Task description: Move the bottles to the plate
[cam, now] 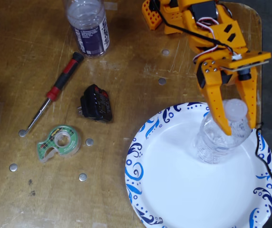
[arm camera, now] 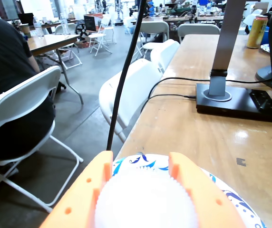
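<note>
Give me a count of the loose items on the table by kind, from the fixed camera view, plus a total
Bottles: 2, the small clear bottle on the plate, the purple-label bottle off it
Plates: 1
Screwdrivers: 1
Tape dispensers: 1
Small black blocks: 1
Total: 6

The fixed view looks straight down on the wooden table [cam: 126, 71] from close above. The wrist view rides low behind the gripper [arm camera: 143, 190], facing level along the table [arm camera: 212, 128] into a workshop room. Both share the plate [cam: 174, 190] rim [arm camera: 140, 161] and the gripper [cam: 240, 126]
</note>
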Robot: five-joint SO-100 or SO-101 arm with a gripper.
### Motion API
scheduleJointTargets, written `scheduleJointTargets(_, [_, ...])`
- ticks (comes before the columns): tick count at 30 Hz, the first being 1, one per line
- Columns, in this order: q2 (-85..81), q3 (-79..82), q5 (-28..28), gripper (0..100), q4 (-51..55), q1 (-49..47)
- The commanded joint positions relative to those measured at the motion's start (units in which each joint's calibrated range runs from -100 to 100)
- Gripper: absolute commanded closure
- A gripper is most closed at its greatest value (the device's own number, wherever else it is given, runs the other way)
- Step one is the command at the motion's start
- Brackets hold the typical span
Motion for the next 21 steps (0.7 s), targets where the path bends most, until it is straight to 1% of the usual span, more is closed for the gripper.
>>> scheduleJointTargets(1, [-0.1, 0.4, 0.4, 86, 0.6, 0.0])
scheduleJointTargets(13, [-0.1, 1.0, 0.0, 86, 0.6, -0.4])
scheduleJointTargets(15, [-0.1, 0.3, -0.1, 83, 0.5, -0.9])
scheduleJointTargets(19, [0.4, -1.3, -0.2, 74, -1.0, -1.7])
scheduleJointTargets(21, [0.0, -1.6, -0.2, 72, -1.0, -1.8])
